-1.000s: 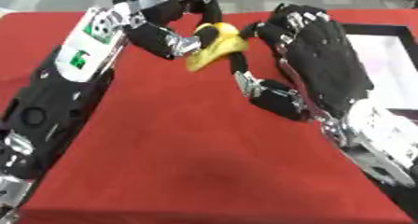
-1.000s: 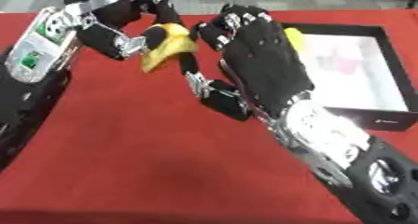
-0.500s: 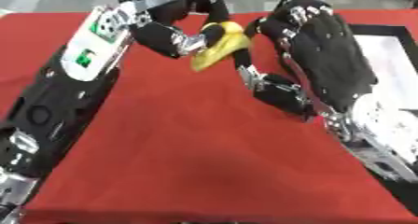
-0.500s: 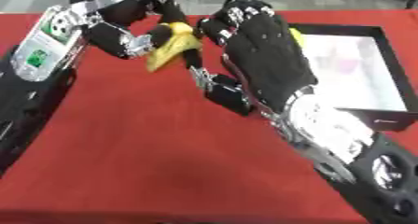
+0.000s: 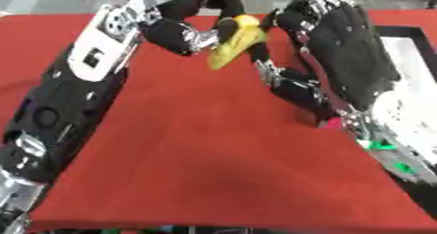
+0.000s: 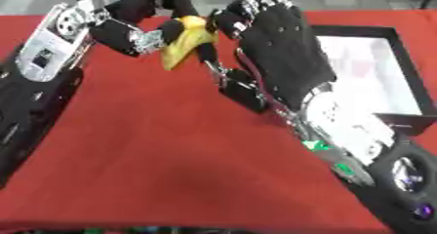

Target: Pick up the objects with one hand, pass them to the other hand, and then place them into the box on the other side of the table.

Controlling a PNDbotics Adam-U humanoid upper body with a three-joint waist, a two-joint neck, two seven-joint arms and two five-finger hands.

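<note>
In the left eye view, a yellow banana is seen near the upper middle of the frame, held above the red surface. The fingers of the left hand are curled around its upper end. The right hand is shown from the back, just to the right of the banana; whether its fingers are closed on the fruit cannot be told.

In the right eye view, the box is seen at the right edge of the frame, well apart from the banana. The banana is judged to be light, rather soft and smooth. It should probably be taken around the free lower half, without squeezing.
</note>
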